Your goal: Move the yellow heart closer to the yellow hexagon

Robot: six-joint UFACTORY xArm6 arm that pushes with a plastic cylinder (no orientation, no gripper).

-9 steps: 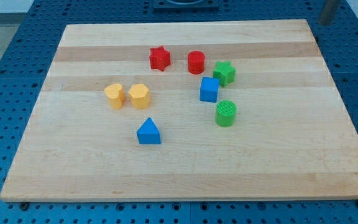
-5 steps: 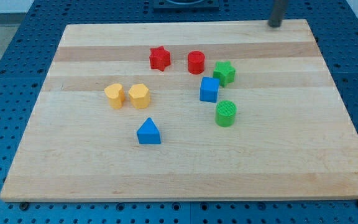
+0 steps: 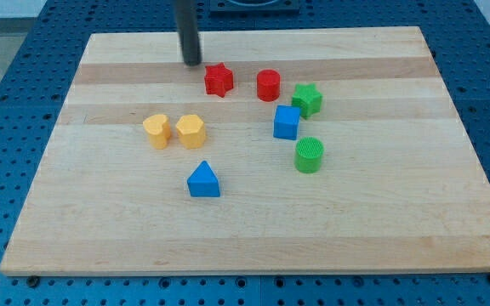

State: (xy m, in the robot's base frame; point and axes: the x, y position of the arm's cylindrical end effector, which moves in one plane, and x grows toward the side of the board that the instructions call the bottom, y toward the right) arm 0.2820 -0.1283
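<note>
The yellow heart point(image 3: 156, 131) and the yellow hexagon point(image 3: 190, 130) stand side by side at the board's left middle, with a narrow gap between them; the heart is on the left. My tip point(image 3: 192, 63) is near the view's top, just up-left of the red star point(image 3: 219, 80) and well above the two yellow blocks. It touches no block.
A red cylinder point(image 3: 268, 85), a green star point(image 3: 307, 99), a blue cube point(image 3: 286, 123) and a green cylinder point(image 3: 310, 155) cluster right of centre. A blue triangle point(image 3: 203, 180) lies below the yellow hexagon. All rest on the wooden board point(image 3: 381, 221).
My tip has swept from the view's top right corner leftward along the board's top edge to beside the red star. No block has moved.
</note>
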